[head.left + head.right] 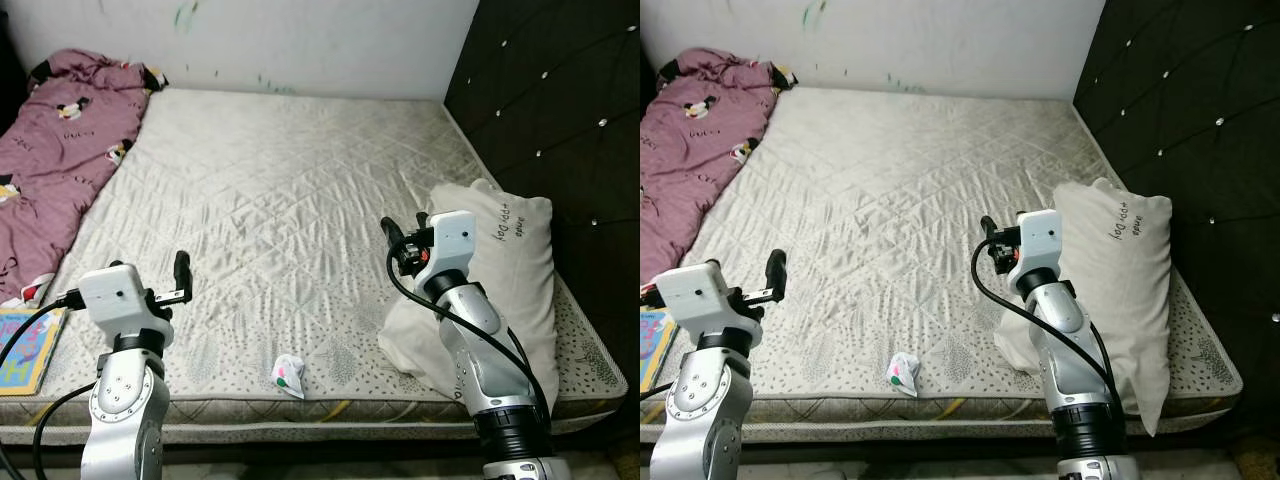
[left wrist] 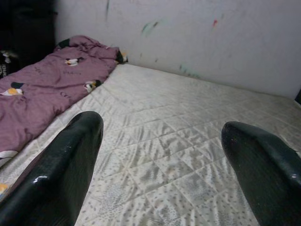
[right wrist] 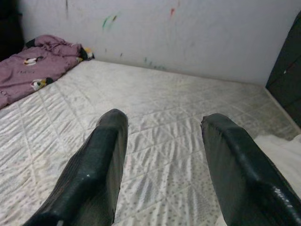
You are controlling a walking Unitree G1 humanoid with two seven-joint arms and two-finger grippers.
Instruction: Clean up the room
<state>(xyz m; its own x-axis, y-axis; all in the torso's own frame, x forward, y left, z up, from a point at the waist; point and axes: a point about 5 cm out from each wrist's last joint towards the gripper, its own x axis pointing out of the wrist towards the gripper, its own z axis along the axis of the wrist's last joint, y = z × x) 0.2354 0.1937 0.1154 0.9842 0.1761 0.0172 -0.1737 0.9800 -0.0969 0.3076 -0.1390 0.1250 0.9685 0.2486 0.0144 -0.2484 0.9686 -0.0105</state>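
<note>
That little crumpled wrapper [image 1: 288,376] sits near the mattress [image 1: 300,200] front edge between both arms, looks light and crushable, so pinch its bunched middle; left gripper [image 2: 160,155] and right gripper [image 3: 162,155] both spread wide, empty

The bed [image 1: 300,190] is seen from above its near edge by the 2 head views, aimed forward and down; the same scene is shared, shifted slightly sideways between them. The pillow [image 1: 1120,270] by the dark headboard [image 1: 560,120] and the purple blanket [image 1: 60,150] are taken in by both. Each wrist view is set well above the mattress, and is aimed along its own 2 black fingers [image 2: 61,174] toward the white wall [image 3: 164,33]. The blanket and the far wall are shared by all 4 views.
</note>
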